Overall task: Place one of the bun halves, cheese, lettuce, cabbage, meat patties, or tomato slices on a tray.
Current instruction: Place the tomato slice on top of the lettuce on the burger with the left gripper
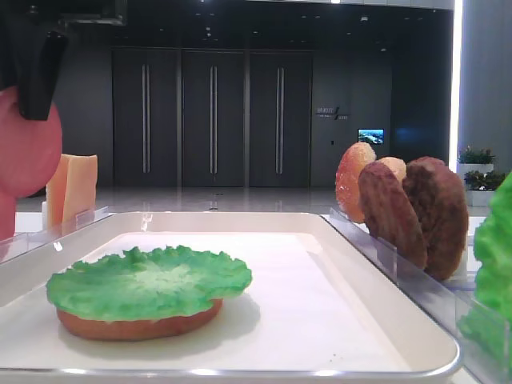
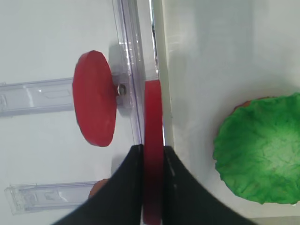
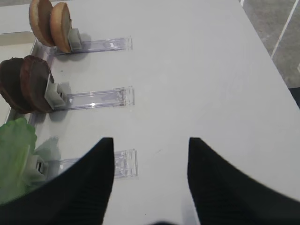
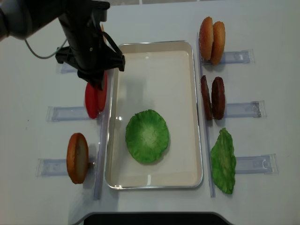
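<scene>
White worktop (image 4: pixel 154 18), matte, clear plastic rack rails (image 4: pixel 243 108) down both sides of tray (image 4: pixel 154 45). Dark hall behind: black panelled doors (image 1: pixel 212 118), small lit screen, plants far right.

Left end effector (image 2: pixel 152 161) clenched on tomato slice (image 2: pixel 153 140), fingers (image 2: pixel 126 183) pressing both flat faces. Slice held on edge, faces vertical, long axis running along tray's left rim, sitting right over rim and rail. Second tomato slice (image 2: pixel 95 98) upright in rack just beside it, outside tray.

Inside tray: lettuce (image 4: pixel 147 136) lying flat on bun half (image 1: pixel 136 322), bun edge showing under leaf, near centre toward front end.

Right end effector (image 3: pixel 150 159) released, jaws wide apart, nothing between, hovering over bare worktop right of racks.

Right racks, all standing on edge: two bun halves (image 4: pixel 212 33), two meat patties (image 4: pixel 212 97), green leaf (image 4: pixel 223 161). Left front rack: one more bun (image 4: pixel 77 157) on edge. Cheese (image 1: pixel 72 188) upright in far-left rack.
</scene>
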